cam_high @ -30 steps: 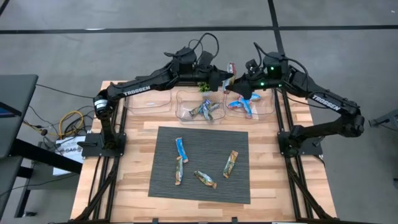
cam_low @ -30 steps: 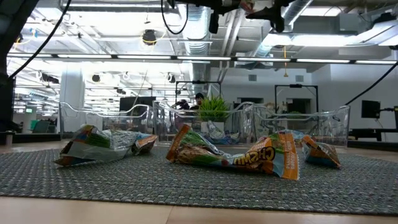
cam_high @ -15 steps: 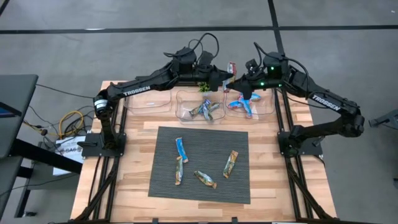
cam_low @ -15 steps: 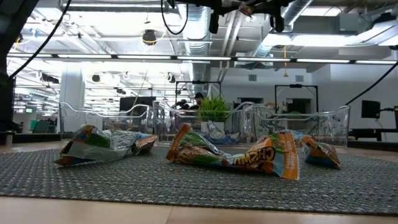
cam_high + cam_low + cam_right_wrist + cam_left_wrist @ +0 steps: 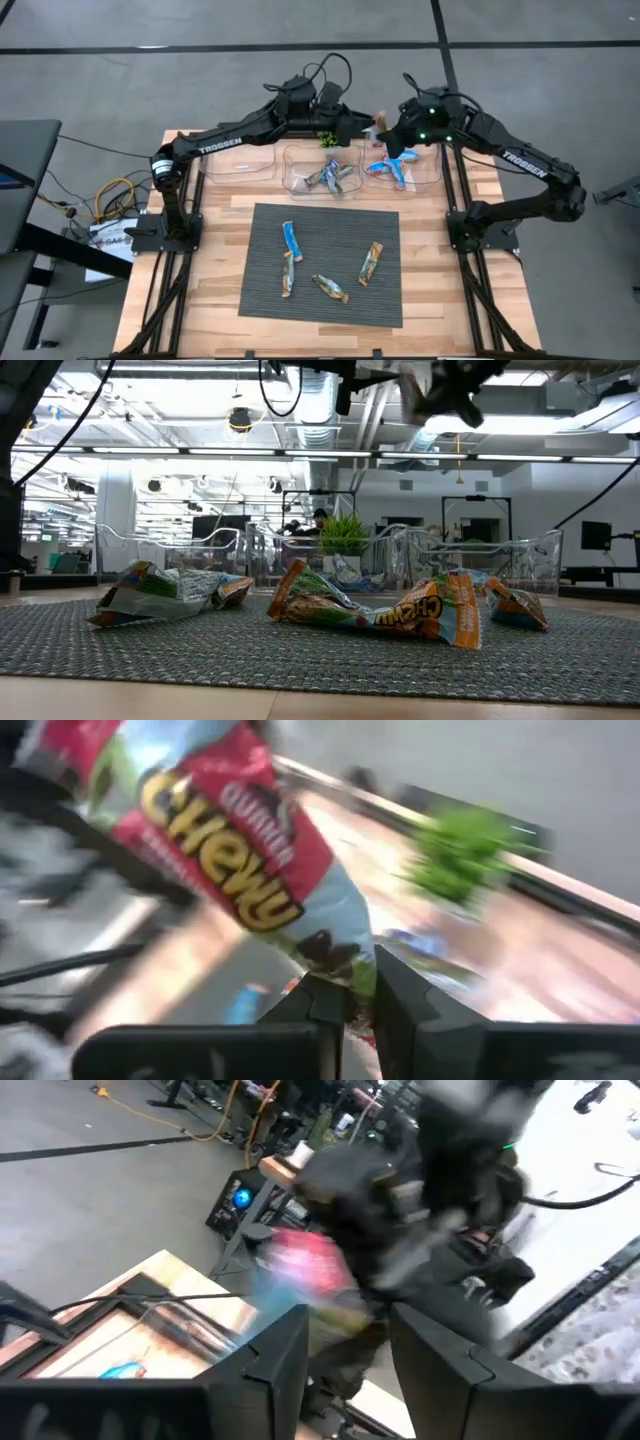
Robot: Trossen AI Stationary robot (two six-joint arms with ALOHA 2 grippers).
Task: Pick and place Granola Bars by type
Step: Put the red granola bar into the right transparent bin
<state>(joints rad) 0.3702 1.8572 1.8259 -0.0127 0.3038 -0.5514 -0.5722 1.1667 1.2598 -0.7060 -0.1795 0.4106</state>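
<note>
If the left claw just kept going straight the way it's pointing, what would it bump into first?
Most likely the right gripper and the red-wrapped granola bar it holds. In the left wrist view they sit just beyond the left gripper, whose fingers are apart. Depth is hard to judge.

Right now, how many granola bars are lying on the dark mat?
4: one blue bar upper left, one just below it, one at the bottom middle, one on the right. None appears hidden.

Motion blur smears the right hand [image 5: 445,388] and its bar [image 5: 300,1260].
</note>
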